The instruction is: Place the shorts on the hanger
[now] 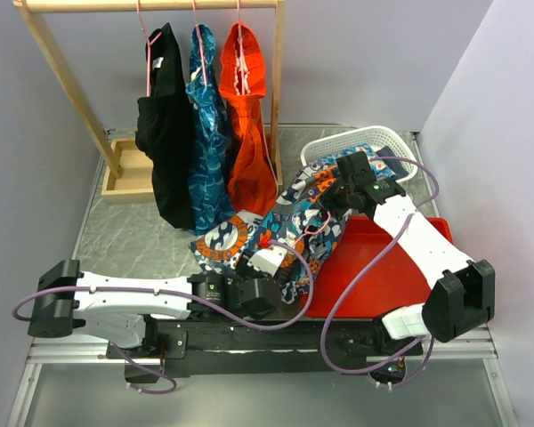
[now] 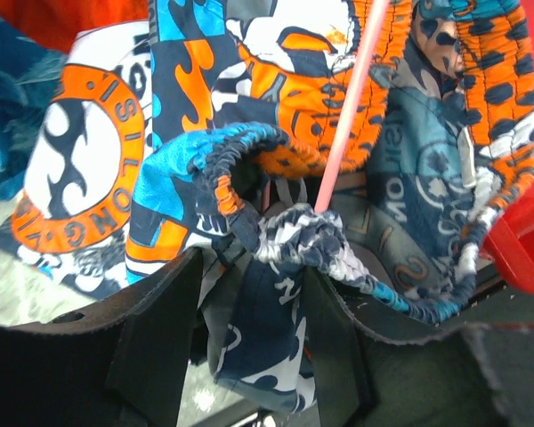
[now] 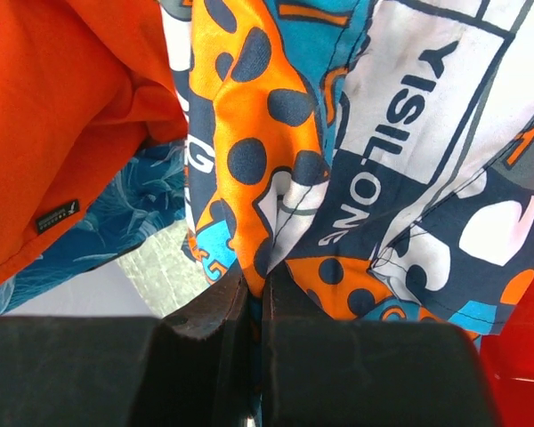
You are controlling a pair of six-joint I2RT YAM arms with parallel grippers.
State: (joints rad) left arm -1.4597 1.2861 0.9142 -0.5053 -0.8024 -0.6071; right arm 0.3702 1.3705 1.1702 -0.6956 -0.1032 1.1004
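Observation:
The shorts [image 1: 289,222], printed navy, white and orange with round emblems, are between my two grippers over the table's middle. My left gripper [image 1: 262,267] is at their near edge. In the left wrist view its jaws [image 2: 254,311] are part open around a thick fold of navy cloth just below the gathered elastic waistband [image 2: 240,156]. The thin pink wire hanger [image 2: 347,107] runs down into the waistband opening and its lower end is hidden in the cloth. My right gripper [image 1: 336,197] is shut on the shorts' far edge [image 3: 276,133], the fingers [image 3: 205,311] pinched tight.
A wooden rack at the back left carries black [image 1: 165,133], teal [image 1: 209,124] and orange [image 1: 247,116] garments on pink hangers. A white basket [image 1: 387,138] stands at the back right. A red tray [image 1: 387,271] lies under the right arm. A wooden box [image 1: 125,173] sits at the rack's foot.

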